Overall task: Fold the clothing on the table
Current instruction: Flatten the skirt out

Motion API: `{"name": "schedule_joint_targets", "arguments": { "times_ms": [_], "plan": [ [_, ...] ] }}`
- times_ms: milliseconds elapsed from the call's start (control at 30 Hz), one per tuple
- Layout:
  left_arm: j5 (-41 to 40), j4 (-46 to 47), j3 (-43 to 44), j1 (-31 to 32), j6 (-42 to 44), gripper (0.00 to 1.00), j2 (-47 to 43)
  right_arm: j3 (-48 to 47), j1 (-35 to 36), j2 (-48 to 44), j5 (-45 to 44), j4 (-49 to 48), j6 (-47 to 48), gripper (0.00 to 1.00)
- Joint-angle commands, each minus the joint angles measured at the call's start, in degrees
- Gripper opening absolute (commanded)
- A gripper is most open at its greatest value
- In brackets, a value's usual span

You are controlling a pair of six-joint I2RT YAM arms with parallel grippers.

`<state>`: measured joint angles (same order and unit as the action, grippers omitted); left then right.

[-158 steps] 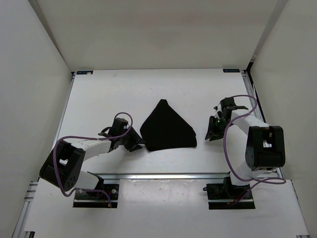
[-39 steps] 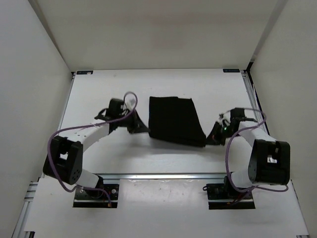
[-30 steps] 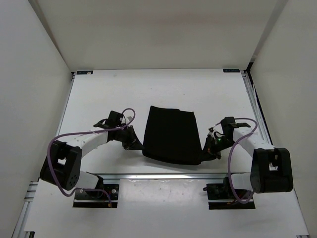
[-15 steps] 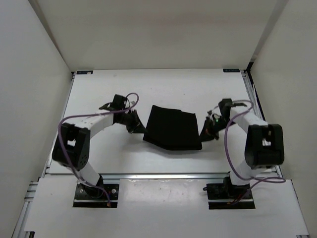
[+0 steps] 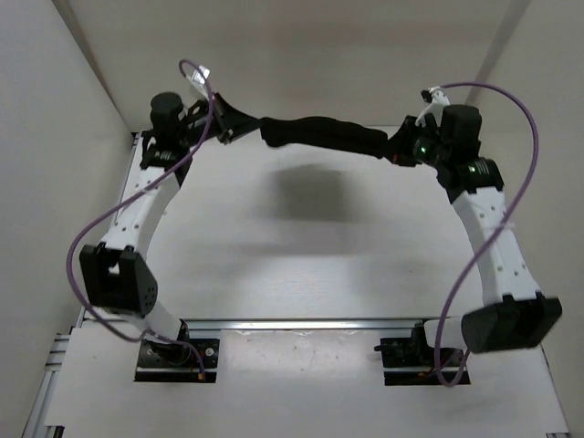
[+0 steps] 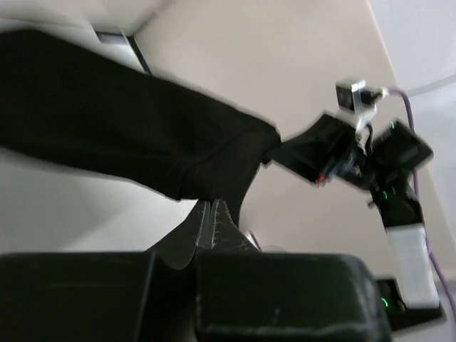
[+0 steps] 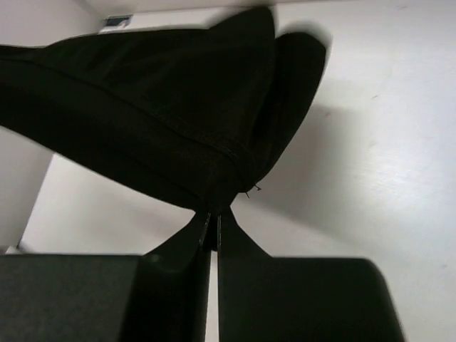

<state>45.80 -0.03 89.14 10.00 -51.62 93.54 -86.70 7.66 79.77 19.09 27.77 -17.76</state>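
We hold the plain black soft fabric garment (image 5: 319,135) stretched in the air between our arms, above the far part of the large flat white table (image 5: 301,265). Our left jaws clamp its left end, and our right jaws clamp its right end.

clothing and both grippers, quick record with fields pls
clothing: one black piece, bunched into a band, bowed slightly toward the far side in the middle
position: in the air over the far part of the table, stretched between the two arms
shadow: falls on the table below the clothing
left gripper: shut on the clothing's left end
right gripper: shut on the clothing's right end
fold: not laid down flat yet
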Motion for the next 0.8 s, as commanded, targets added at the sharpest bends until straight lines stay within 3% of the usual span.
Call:
{"name": "schedule_joint_targets", "arguments": {
  "times_ms": [0, 133, 233, 267, 367, 400, 500, 567, 633, 700, 767],
  "plan": [
    [8.1, 12.3, -16.3, -0.8, -9.2, 0.00, -8.2, 7.6, -2.6, -3.7, 5.8, 4.2, 0.3, 0.00],
    [14.5, 22.1, -26.0, 0.1, -13.4, 0.00, -14.6, 15.3, 4.8, -13.3, 6.4, 11.0, 8.5, 0.00],
    [18.8, 38.7, -24.5, 0.5, -23.6, 0.00, -15.6, 23.0, 11.6, -25.6, 3.0, 0.2, 7.4, 0.00],
    [19.2, 40.9, -23.8, -0.3, -25.2, 0.00, -15.0, 23.0, 10.2, -27.1, 3.8, -2.7, 7.4, 0.00],
    [19.2, 44.5, -16.3, -1.3, -29.2, 0.00, -12.9, 20.7, -3.6, -26.1, 14.7, -7.5, 4.8, 0.01],
    [19.1, 43.0, -15.2, -1.6, -28.2, 0.00, -11.8, 21.0, -5.0, -25.1, 14.4, -10.7, 2.2, 0.00],
    [15.4, 26.4, -11.1, -2.4, -19.3, 0.00, -8.1, 18.1, -3.8, -18.2, 2.9, -8.2, 1.9, 0.00],
    [7.9, 5.5, -4.8, -1.5, -6.6, 0.00, -4.2, 13.9, -4.2, -10.4, 0.6, -4.0, 2.7, 0.00],
    [3.1, -5.0, 0.2, -0.4, -0.1, 0.00, 2.9, 8.1, -4.8, -3.2, -1.5, 1.5, 2.0, 0.00],
    [0.0, -11.5, 6.6, 1.1, 2.5, 0.00, 8.6, -0.2, -6.2, 7.3, -1.3, 8.2, 1.7, 0.00],
    [-0.9, -16.9, 16.9, 2.0, 4.9, 0.00, 13.8, -9.6, -5.5, 11.5, -5.4, 13.7, 2.4, 0.00]
  ]
}}
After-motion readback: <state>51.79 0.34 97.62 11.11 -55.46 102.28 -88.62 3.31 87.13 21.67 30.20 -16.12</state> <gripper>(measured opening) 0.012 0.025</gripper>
